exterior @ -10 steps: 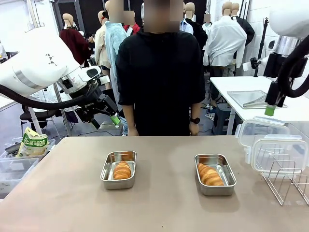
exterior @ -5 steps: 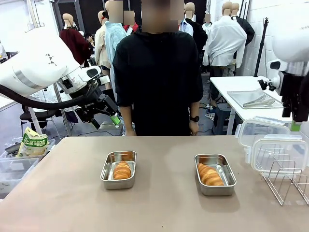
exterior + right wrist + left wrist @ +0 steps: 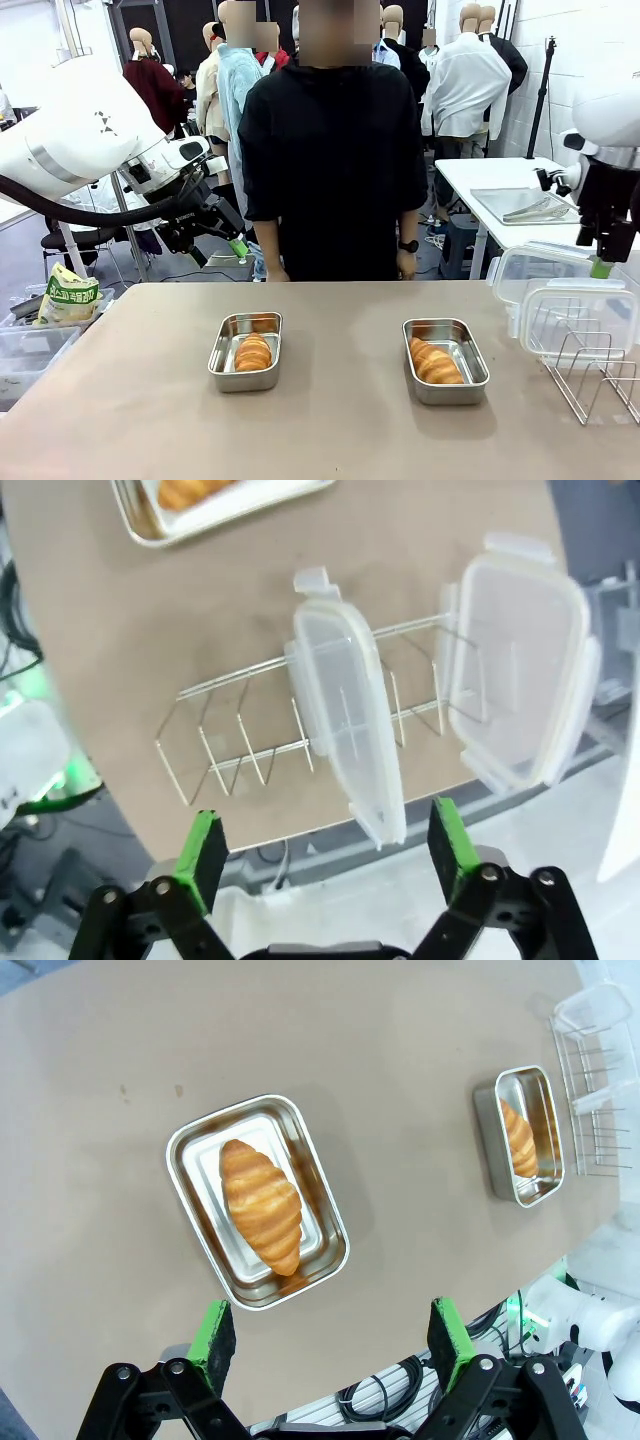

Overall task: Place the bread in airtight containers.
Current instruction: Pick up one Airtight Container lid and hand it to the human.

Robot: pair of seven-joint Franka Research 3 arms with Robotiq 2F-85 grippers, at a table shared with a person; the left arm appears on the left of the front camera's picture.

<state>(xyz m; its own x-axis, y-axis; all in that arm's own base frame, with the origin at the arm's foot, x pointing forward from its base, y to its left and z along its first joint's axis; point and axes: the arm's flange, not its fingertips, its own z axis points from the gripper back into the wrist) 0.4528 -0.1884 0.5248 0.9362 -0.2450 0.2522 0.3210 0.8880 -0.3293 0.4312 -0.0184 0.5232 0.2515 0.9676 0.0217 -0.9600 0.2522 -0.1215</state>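
Two croissants [image 3: 253, 352] [image 3: 435, 361] in open tins [image 3: 222, 352] [image 3: 472, 352], long axes near-to-far; lids [image 3: 575, 315] upright in rack [image 3: 585, 380], right. I see left gripper [image 3: 330, 1330], right gripper [image 3: 325, 845] spread, empty.

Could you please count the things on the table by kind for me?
Croissants: 2
Steel tins: 2
Clear lids: 2
Wire rack: 1
Total: 7

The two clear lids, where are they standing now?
In the front view, both clear lids stand in the wire rack at the right edge of the table, just right of the right-hand tin.
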